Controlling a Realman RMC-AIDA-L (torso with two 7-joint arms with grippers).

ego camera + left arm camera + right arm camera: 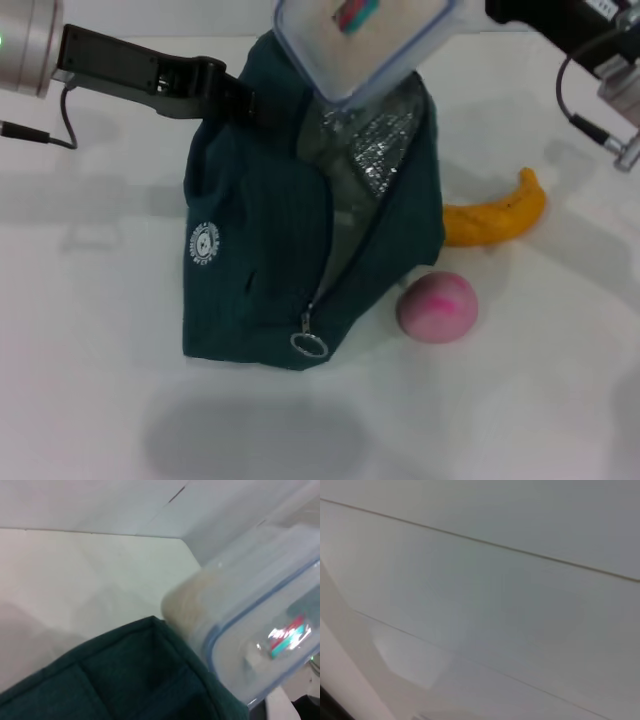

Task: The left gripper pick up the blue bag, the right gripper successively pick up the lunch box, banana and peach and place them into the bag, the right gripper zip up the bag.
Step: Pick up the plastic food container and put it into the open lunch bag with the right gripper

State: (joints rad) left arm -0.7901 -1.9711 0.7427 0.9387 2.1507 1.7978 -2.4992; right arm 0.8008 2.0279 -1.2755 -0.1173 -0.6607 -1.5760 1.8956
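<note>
The blue bag stands on the white table with its top unzipped, showing its silver lining. My left gripper is shut on the bag's upper rear edge and holds it up. My right gripper, at the top edge, holds the clear lunch box tilted over the bag's mouth, its lower end at the opening. The left wrist view shows the bag's rim and the lunch box close above it. The banana and the pink peach lie on the table to the right of the bag.
The bag's zipper pull ring hangs low at the front of the open slit. The white table spreads around the bag. The right wrist view shows only a pale surface.
</note>
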